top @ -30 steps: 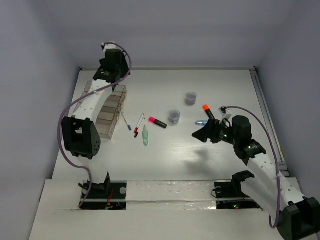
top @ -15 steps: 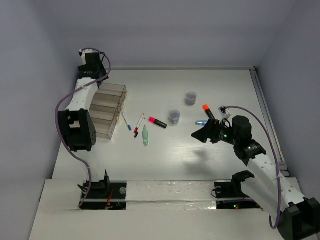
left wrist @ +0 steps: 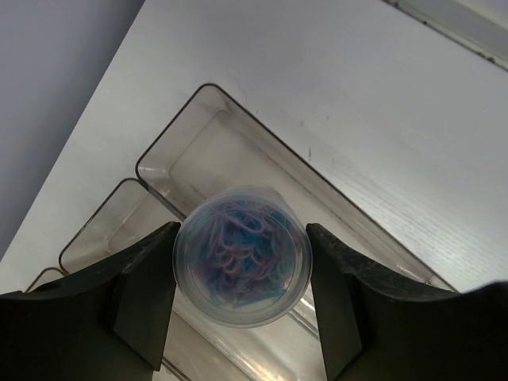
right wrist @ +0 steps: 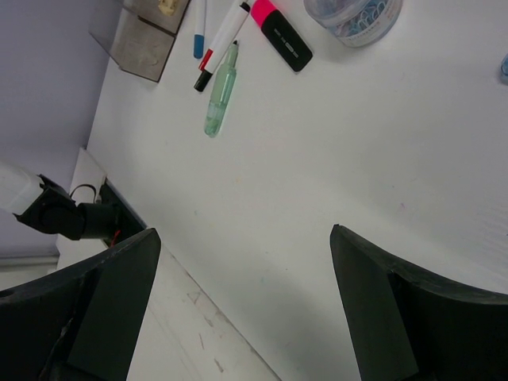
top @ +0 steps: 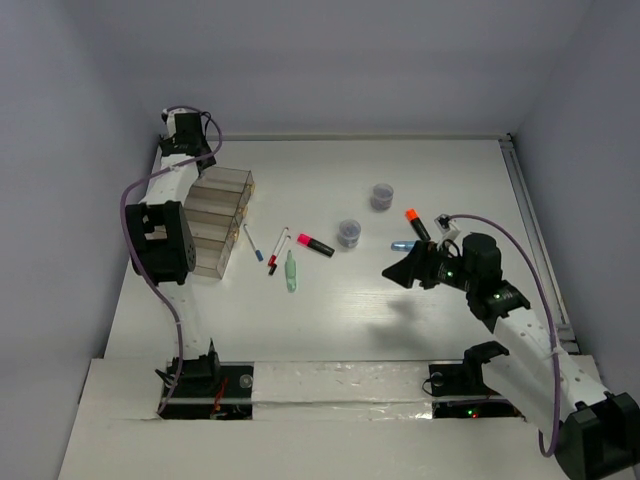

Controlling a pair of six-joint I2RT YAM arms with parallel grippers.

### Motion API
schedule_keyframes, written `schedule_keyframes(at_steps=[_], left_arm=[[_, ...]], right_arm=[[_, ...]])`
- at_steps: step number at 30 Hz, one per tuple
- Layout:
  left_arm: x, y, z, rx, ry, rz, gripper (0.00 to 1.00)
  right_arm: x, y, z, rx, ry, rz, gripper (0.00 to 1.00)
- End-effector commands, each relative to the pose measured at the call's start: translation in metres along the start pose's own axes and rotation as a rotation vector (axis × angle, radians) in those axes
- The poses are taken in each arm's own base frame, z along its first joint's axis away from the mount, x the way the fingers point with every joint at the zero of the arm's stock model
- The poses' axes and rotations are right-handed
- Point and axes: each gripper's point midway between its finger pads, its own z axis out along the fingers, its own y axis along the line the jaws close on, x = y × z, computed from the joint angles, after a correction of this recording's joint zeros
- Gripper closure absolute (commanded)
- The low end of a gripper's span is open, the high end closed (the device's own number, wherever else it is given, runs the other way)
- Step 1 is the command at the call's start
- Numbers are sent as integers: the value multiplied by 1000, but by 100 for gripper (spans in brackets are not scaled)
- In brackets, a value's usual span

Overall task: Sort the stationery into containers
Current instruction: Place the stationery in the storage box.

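A white counter (top: pixel 400 170) sits between pale lilac walls. At its far left corner, our left hand (left wrist: pixel 240 274) pinches a round pot (left wrist: pixel 238 246) of coloured paper clips above the clear bins (top: pixel 215 225). Our right hand (right wrist: pixel 242 302) hangs spread and empty over bare counter. Mid-counter lie a pink highlighter (top: pixel 316 244), a green marker (top: pixel 291 271), a red-capped pen (top: pixel 279 250) and a blue-capped pen (top: pixel 253 243). Two more pots (top: pixel 382 195) stand further right, near an orange highlighter (top: pixel 417 223) and a light blue marker (top: pixel 403 245).
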Motion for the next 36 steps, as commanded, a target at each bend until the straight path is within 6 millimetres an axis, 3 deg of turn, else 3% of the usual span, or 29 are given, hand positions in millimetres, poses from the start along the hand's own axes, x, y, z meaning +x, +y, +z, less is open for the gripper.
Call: schedule_keyframes(at_steps=[1, 11, 22, 27, 33, 35, 36], left_arm=[[-60, -2, -9, 13, -157, -65, 58], [-64, 6, 11, 2, -155, -72, 56], [-55, 10, 26, -11, -136, -57, 56], [-51, 8, 32, -9, -126, -52, 44], [-56, 14, 35, -27, -135, -54, 42], [-57, 14, 34, -28, -136, -53, 38], [-57, 14, 34, -28, -138, -51, 29]], right_arm=[[-8, 12, 1, -55, -20, -56, 6], [-6, 13, 4, -67, -12, -58, 6], [-6, 10, 5, -52, -14, -55, 5], [-7, 11, 3, -51, -18, -57, 5], [-8, 12, 2, -47, -20, -55, 5], [-9, 12, 2, -46, -21, -56, 5], [-9, 12, 2, -43, -25, -57, 5]])
